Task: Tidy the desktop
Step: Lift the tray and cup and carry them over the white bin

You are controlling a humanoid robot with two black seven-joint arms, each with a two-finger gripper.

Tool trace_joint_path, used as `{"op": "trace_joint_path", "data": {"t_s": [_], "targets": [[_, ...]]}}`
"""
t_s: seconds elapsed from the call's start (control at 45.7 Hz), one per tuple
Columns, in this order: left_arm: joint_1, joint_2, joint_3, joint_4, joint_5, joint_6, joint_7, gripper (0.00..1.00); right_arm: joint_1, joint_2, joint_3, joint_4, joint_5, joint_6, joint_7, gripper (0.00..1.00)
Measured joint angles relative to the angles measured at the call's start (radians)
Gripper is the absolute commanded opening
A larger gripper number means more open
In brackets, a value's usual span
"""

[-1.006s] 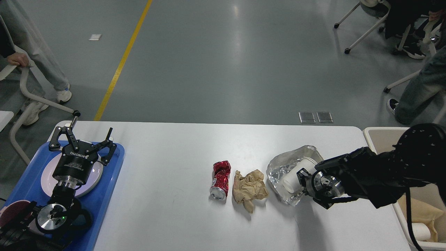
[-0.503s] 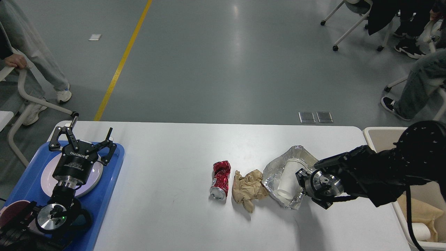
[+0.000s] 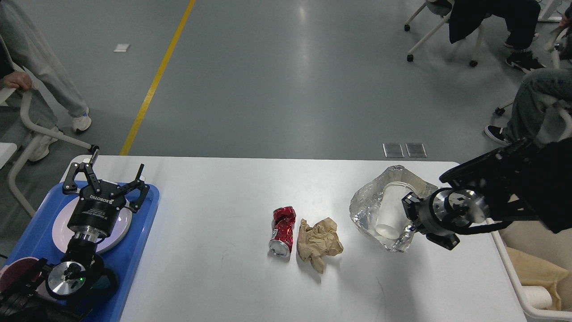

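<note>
The white desktop (image 3: pixel 214 259) holds a crushed red can (image 3: pixel 282 231) and a crumpled brown paper (image 3: pixel 318 243) side by side near its middle. My right gripper (image 3: pixel 407 218) is shut on a crinkled clear plastic bag (image 3: pixel 367 206) with a white paper cup (image 3: pixel 389 215) inside, and holds it above the table's right part, close to the beige bin (image 3: pixel 507 273). Its fingers are visible at the edge of the bag. My left gripper (image 3: pixel 106 179) is open and empty above the blue tray (image 3: pixel 134 250) at the left.
The blue tray carries a pale plate (image 3: pixel 59 229) and a dark red disc (image 3: pixel 17 272). The beige bin at the right edge holds brown paper (image 3: pixel 543 273) and a white roll (image 3: pixel 534 297). People and wheeled chairs (image 3: pixel 440 31) stand beyond the table.
My right gripper has lifted the plastic bag with the cup and carried it right and away, toward the bin. The can, brown paper and left arm have not moved.
</note>
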Motion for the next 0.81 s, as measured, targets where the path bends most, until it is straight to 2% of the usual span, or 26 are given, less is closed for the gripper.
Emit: {"op": "trace_joint_path", "data": {"t_s": [0.153, 0.35, 0.503, 0.613, 0.81], "targets": [[0.000, 0.000, 0.000, 0.000, 0.000, 0.000, 0.000, 0.96, 0.216, -0.076, -0.095, 0.144, 0.000, 0.092, 0.002, 0.00], [0.000, 0.000, 0.000, 0.000, 0.000, 0.000, 0.000, 0.96, 0.321, -0.112, -0.214, 0.170, 0.001, 0.213, 0.007, 0.00], [0.000, 0.000, 0.000, 0.000, 0.000, 0.000, 0.000, 0.96, 0.317, -0.140, -0.247, 0.163, 0.000, 0.218, 0.009, 0.00], [0.000, 0.000, 0.000, 0.000, 0.000, 0.000, 0.000, 0.96, 0.271, -0.230, -0.268, 0.123, -0.009, 0.216, 0.006, 0.00], [0.000, 0.000, 0.000, 0.000, 0.000, 0.000, 0.000, 0.96, 0.077, -0.411, -0.270, -0.095, -0.141, 0.223, -0.003, 0.00]]}}
